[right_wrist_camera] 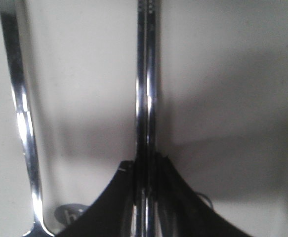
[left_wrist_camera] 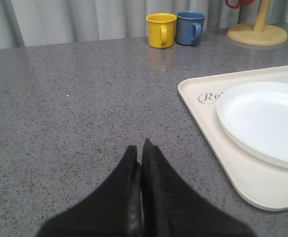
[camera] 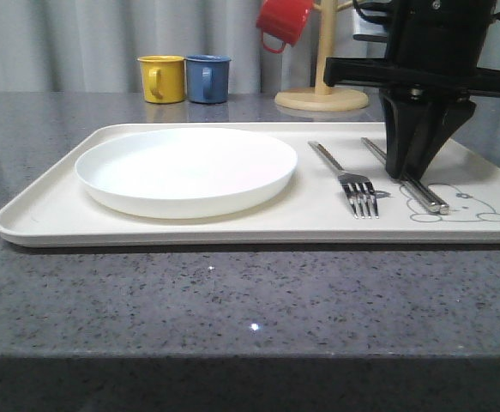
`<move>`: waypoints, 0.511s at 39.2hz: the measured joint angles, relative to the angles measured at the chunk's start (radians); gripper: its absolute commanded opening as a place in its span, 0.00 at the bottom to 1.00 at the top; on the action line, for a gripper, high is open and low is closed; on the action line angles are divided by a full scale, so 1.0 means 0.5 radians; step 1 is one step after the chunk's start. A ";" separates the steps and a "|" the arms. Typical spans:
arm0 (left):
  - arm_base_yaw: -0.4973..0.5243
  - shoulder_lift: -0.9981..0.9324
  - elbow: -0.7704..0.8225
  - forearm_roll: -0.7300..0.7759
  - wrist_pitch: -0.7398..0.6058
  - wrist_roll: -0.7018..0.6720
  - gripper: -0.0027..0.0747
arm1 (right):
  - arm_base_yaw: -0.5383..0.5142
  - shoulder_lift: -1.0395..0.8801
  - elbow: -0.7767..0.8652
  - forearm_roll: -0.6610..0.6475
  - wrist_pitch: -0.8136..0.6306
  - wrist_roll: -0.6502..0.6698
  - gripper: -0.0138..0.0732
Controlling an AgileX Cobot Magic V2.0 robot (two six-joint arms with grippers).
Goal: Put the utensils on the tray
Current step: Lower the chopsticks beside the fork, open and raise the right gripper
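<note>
Chopsticks (right_wrist_camera: 146,98) between right claw (camera: 406,174) fingers

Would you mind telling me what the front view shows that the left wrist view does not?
Front alone: the fork and chopsticks lying on the tray, the right pincer closed on the chopsticks. Left wrist alone: the shut left pincer over bare counter, and "Ro" lettering on the tray. Both: the plate, yellow mug, blue mug, and wooden stand.

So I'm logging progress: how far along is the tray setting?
Done: the plate and fork lie on the tray. In hand: the right gripper is closed on the chopsticks, which are down on the tray. Left: release them. The left gripper is shut, over bare table.
</note>
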 measured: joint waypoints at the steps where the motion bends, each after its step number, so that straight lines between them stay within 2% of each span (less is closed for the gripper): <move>1: 0.000 0.000 0.000 0.000 0.000 0.000 0.01 | 0.000 0.000 0.000 0.000 0.000 0.000 0.21; 14: 0.000 0.000 0.000 0.000 0.000 0.000 0.01 | 0.000 0.000 -0.019 0.021 0.004 0.004 0.57; 20: 0.000 0.000 0.000 0.000 0.000 0.000 0.01 | 0.000 0.004 -0.135 -0.015 0.093 -0.006 0.60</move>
